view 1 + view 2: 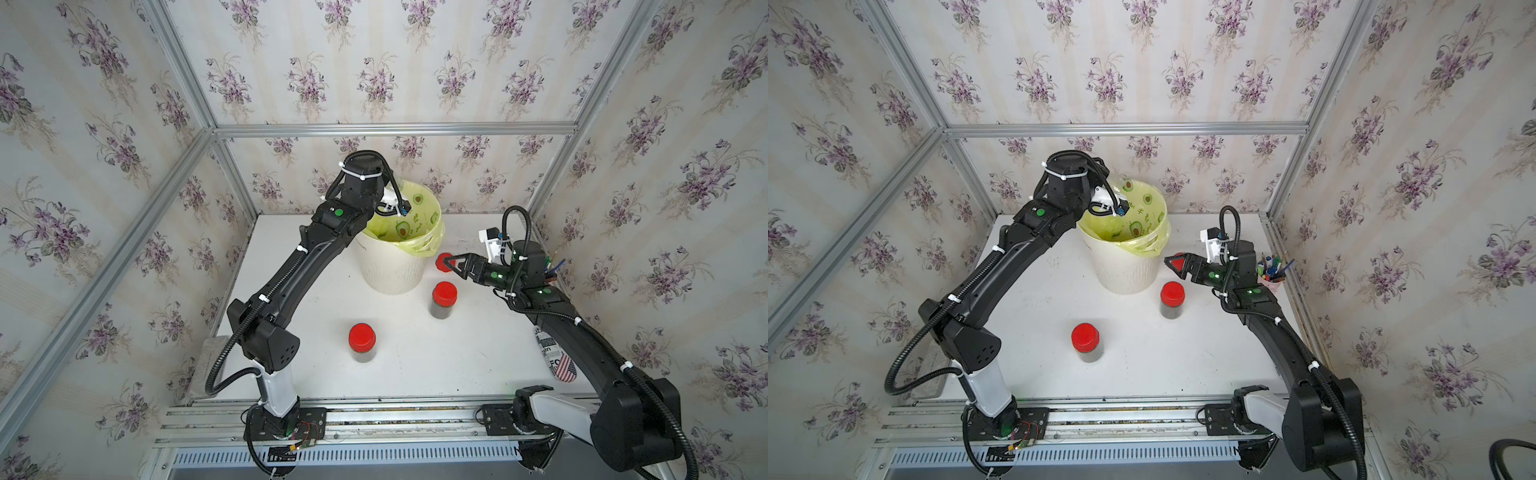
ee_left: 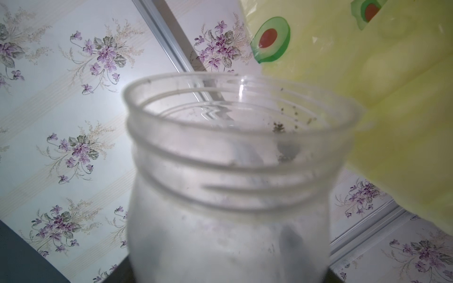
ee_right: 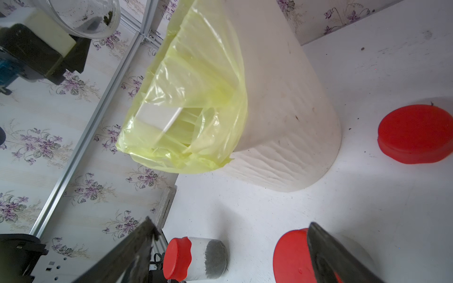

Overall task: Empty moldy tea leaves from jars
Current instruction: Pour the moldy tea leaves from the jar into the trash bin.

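Three jars to account for. Two capped jars on the white table [image 1: 457, 374], well apart: the right jar [image 1: 444, 299] just near-right of the bin [image 1: 390, 270], the left jar [image 1: 362, 343] nearer and further left. Dark tea leaves [image 3: 215, 257] packed low behind both clear walls, so probably two loads yet to dump. Third, the open jar [image 2: 228, 183], clamped in the left gripper [image 3: 63, 36] at the bin's far-left rim, mouth close against the yellow bag [image 2: 380, 98]; almost clean inside, only a few dark flecks clinging near the threads. Right of the bin, flat on the table, the loose red cap [image 3: 416, 133], and poised over it the right gripper [image 1: 451, 266], spread wide, holding nothing.

Expect little weight, stiff smooth walls likely to slip under a weak pinch, and crumbly contents ready to scatter at any tilt once uncapped. Grip across the clear body below the threads, firmly, never by the cap alone. Take the cap by its wavy edge for twisting. Keep upright until over the bag. Shake or tap to loosen shreds sticking inside.
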Tool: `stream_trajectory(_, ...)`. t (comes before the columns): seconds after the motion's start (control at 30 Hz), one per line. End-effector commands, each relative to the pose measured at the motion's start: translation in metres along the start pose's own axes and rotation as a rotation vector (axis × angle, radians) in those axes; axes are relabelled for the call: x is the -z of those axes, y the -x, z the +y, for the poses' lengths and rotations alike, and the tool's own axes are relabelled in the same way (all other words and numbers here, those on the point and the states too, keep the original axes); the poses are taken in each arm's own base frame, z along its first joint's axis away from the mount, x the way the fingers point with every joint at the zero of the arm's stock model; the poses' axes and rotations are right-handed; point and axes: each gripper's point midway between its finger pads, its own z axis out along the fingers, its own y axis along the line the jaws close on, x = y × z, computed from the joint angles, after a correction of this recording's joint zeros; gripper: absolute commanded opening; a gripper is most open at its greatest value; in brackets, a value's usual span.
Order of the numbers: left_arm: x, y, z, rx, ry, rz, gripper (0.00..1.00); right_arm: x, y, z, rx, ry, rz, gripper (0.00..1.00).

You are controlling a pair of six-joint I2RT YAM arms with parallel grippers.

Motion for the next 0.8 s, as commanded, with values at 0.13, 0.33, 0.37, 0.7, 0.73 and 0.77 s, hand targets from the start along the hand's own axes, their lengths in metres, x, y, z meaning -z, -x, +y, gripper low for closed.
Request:
stream_trajectory(0.13,-0.004,0.002,0.008,-0.243,0.029,-0.005,0.62,0.001,0.004,0.005,0.019,0.016,-0.01,0.95)
stream_trajectory(0.33,0.007,-0.004,0.019,-0.261,0.061,-0.002,0.62,0.001,0.003,0.005,0.02,0.013,-0.011,0.95)
stream_trajectory(0.37,0.007,-0.001,0.011,-0.269,0.041,-0.012,0.62,0.001,0.003,0.004,0.018,0.014,-0.01,0.95)
stream_trajectory(0.7,0.006,0.005,-0.02,-0.269,-0.1,-0.047,0.61,-0.003,0.005,0.006,0.013,0.03,0.001,0.95)
stream_trajectory(0.73,0.006,0.004,-0.02,-0.269,-0.101,-0.046,0.61,-0.003,0.005,0.006,0.014,0.03,0.001,0.95)
stream_trajectory(0.77,0.007,0.003,-0.019,-0.268,-0.099,-0.043,0.61,-0.003,0.005,0.007,0.015,0.03,0.0,0.95)
